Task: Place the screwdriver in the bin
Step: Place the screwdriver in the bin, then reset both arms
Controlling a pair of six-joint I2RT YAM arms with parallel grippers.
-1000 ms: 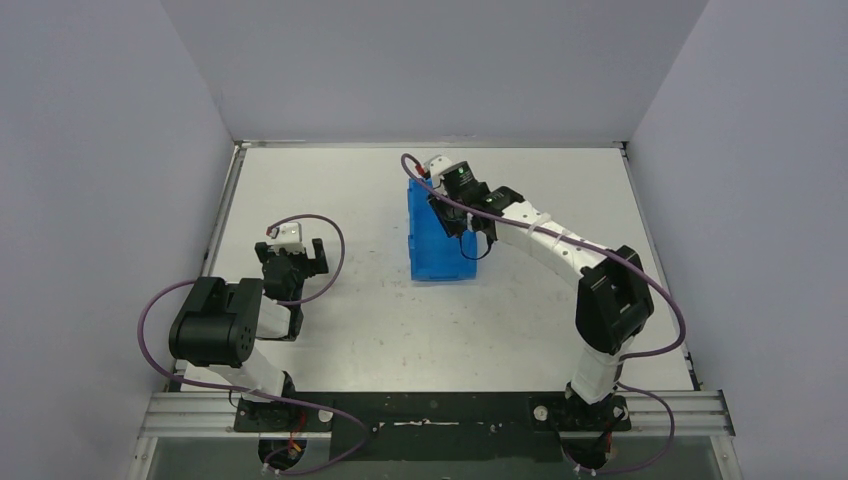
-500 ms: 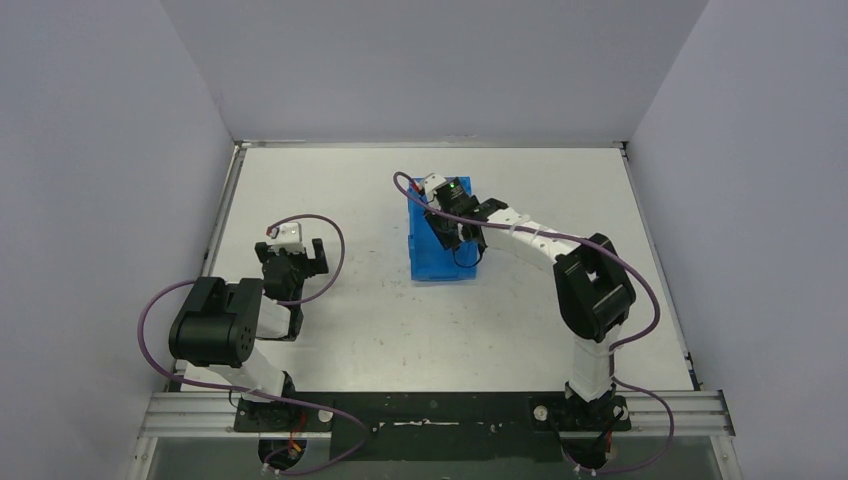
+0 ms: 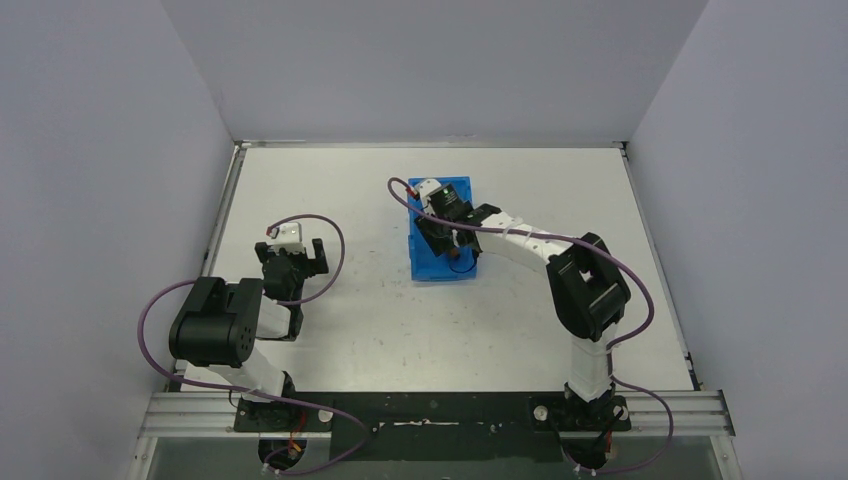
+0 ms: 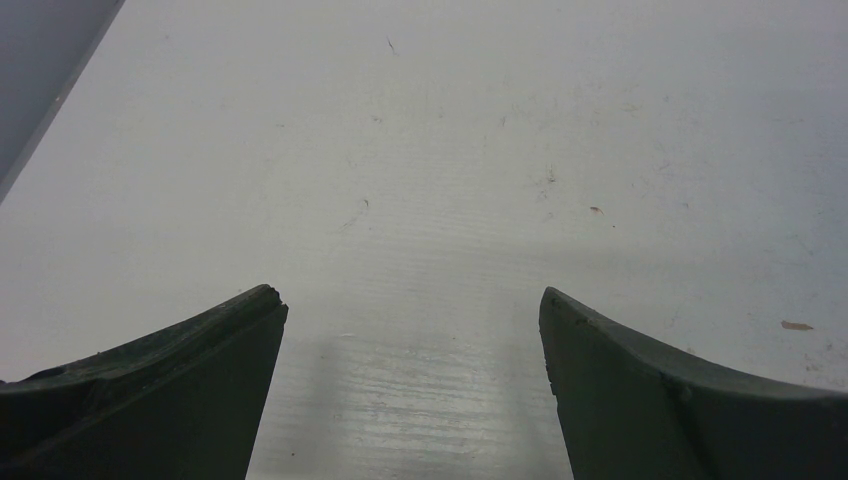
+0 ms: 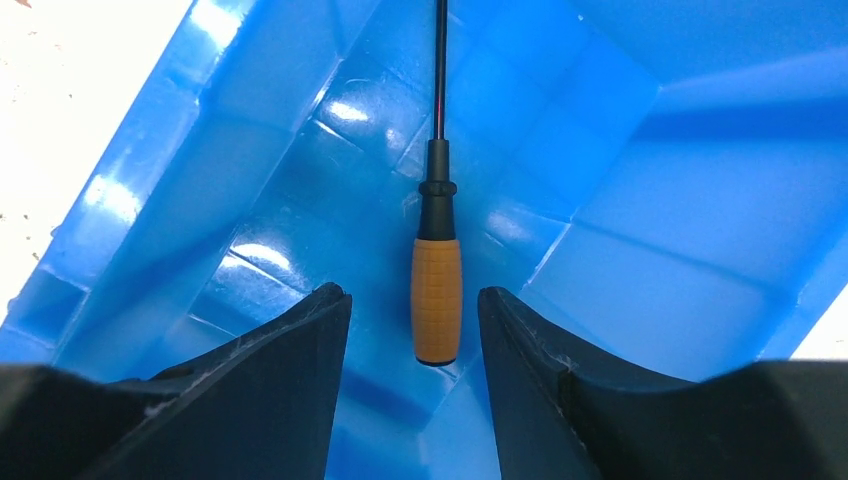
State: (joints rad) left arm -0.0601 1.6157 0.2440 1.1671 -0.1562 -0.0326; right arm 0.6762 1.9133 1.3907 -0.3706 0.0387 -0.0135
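Black left gripper (image 4: 410,300) hangs low over the table (image 4: 450,150) near its left edge, jaws wide apart with nothing between them. Further back, mid-table toward the far edge, the right gripper (image 5: 413,300) sits down in the blue bin (image 5: 640,230), jaws partly parted and holding nothing. The screwdriver (image 5: 437,290) lies on the bin floor, orange handle between the fingertips with a gap either side, black shaft pointing away from the gripper.
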